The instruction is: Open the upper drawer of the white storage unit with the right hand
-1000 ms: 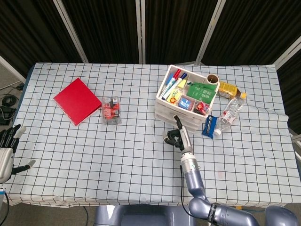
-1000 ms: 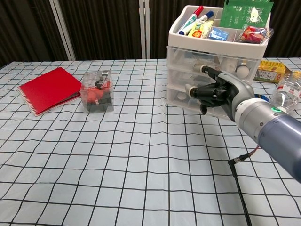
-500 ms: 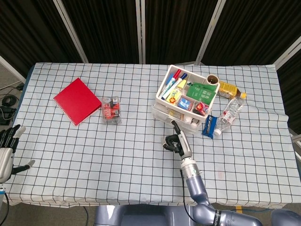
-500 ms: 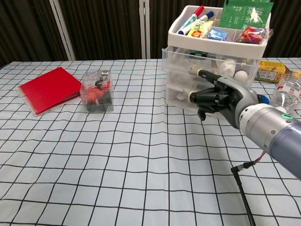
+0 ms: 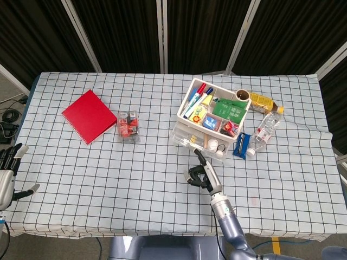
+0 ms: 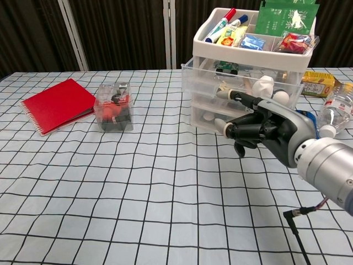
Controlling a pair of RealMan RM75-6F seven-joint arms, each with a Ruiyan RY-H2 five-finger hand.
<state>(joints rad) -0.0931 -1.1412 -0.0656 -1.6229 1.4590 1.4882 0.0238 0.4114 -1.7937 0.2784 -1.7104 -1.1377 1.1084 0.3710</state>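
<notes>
The white storage unit (image 6: 205,115) stands right of centre, with a tray of markers and packets on top. Its clear upper drawer (image 6: 205,80) (image 5: 187,142) is pulled partly out towards me, and small items show inside. My right hand (image 6: 262,130) (image 5: 199,174) is just in front of it. Most fingers are curled in, and one finger (image 6: 238,97) stretches out and hooks the drawer's front wall. My left hand (image 5: 6,172) hangs off the table's near left corner with fingers apart, holding nothing.
A red notebook (image 5: 88,115) and a clear box of red and black items (image 5: 128,126) lie on the left. A water bottle (image 5: 266,128), a blue packet (image 5: 242,144) and a yellow box (image 5: 263,102) sit right of the unit. A black cable (image 6: 295,231) trails under my right arm.
My right hand has drawn back towards me, and the upper drawer has slid out of the unit with it. The left hand has not moved.
</notes>
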